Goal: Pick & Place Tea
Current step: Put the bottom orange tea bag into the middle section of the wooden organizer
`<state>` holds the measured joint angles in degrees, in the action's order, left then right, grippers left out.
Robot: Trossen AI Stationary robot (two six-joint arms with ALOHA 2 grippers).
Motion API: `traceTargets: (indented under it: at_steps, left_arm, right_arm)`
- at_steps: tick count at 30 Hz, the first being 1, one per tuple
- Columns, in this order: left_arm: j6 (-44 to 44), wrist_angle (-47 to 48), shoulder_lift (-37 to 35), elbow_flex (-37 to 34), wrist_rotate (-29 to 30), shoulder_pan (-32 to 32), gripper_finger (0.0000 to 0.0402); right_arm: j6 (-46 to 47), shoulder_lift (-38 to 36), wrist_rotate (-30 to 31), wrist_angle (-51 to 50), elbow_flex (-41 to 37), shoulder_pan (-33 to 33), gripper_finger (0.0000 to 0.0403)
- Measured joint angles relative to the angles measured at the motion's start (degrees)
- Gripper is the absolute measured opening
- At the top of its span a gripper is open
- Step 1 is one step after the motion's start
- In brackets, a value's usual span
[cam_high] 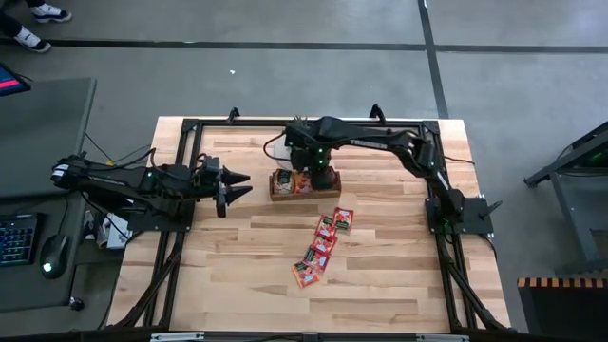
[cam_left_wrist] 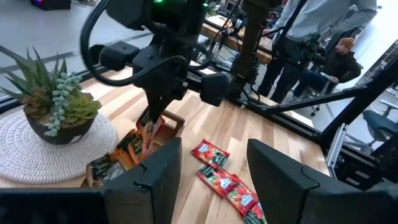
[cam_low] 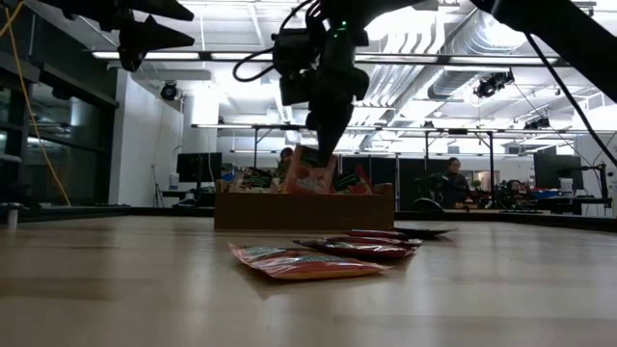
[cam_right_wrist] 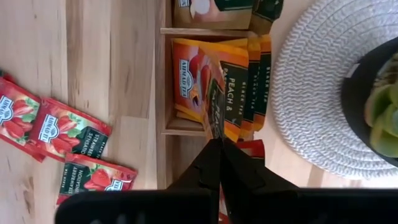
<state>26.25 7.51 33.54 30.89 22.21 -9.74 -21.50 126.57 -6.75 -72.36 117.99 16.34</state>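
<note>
We are setting a peach sachet (cam_right_wrist: 214, 93), pinched in the right gripper (cam_right_wrist: 219, 142), into the tray (cam_high: 304, 195); next, release; the left gripper (cam_high: 236, 185) waits, fingers part open.

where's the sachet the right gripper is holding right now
In the high view, the right gripper is over the wooden tray at the table's far middle. The low view shows the orange sachet pinched upright in the tray among other sachets.

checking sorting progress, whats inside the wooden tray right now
The wooden tray holds upright orange peach sachets in one compartment, where the right gripper pinches one. The neighbouring compartments are mostly cut off or hidden.
</note>
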Motion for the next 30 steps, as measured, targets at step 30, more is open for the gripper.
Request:
traceTargets:
  at_steps: [30]
  left_arm:
    - [0.0,1.6,0.0,0.0,-1.8,0.0,0.0181]
  right_arm:
    - [0.0,1.8,0.2,1.7,0.0,-1.0,0.0000]
